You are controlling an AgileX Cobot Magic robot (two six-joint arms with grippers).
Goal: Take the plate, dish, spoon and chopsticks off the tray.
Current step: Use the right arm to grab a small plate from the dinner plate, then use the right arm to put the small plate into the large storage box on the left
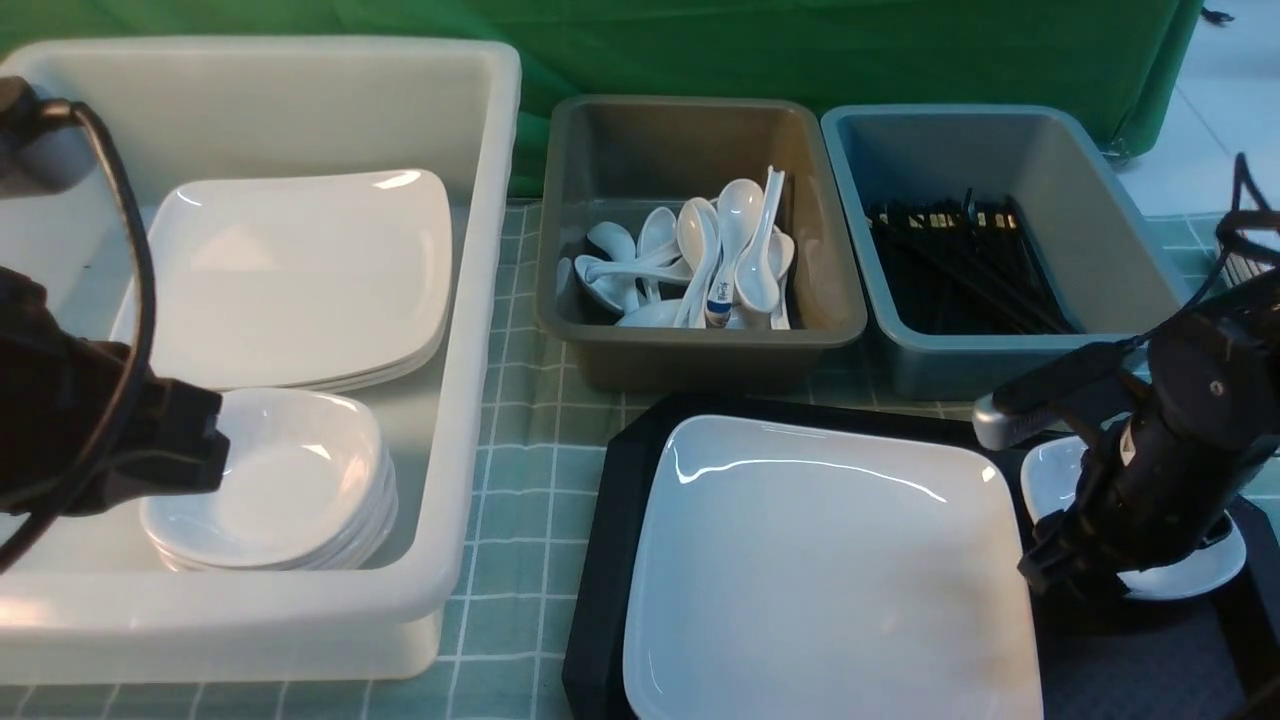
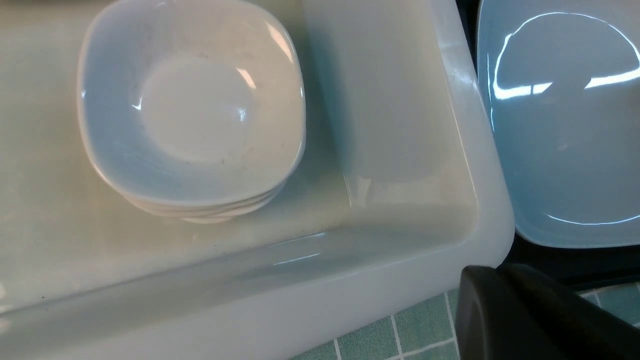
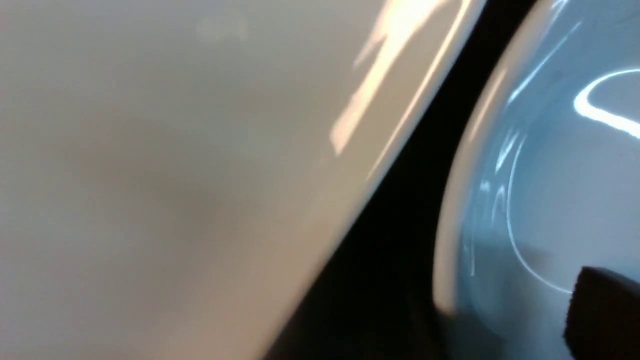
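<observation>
The large white plate (image 1: pixel 830 570) lies flat on the black tray (image 1: pixel 610 560) at the near right of the worktop and covers most of it. Just beside it, on the same tray, stands a small white dish (image 1: pixel 1048 475). The right tool (image 1: pixel 1075 572) is down at this dish, one finger (image 3: pixel 605 315) inside its hollow; if it grasps the rim or is released, I cannot tell. Behind the tray stand a grey bin (image 1: pixel 700 350) with white spoons (image 1: pixel 700 260) and a blue bin (image 1: pixel 1100 200) with black chopsticks (image 1: pixel 960 260). At the left a big white tub (image 1: pixel 480 300) holds stacked plates (image 1: pixel 300 270) and stacked small dishes (image 1: pixel 280 480). Above these hangs the left tool (image 1: pixel 200 440), clenched and holding nothing. A green checked cloth (image 1: pixel 520 500) covers the worktop. A green curtain (image 1: pixel 800 50) closes the back, with pale floor (image 1: pixel 1220 100) at its right.
</observation>
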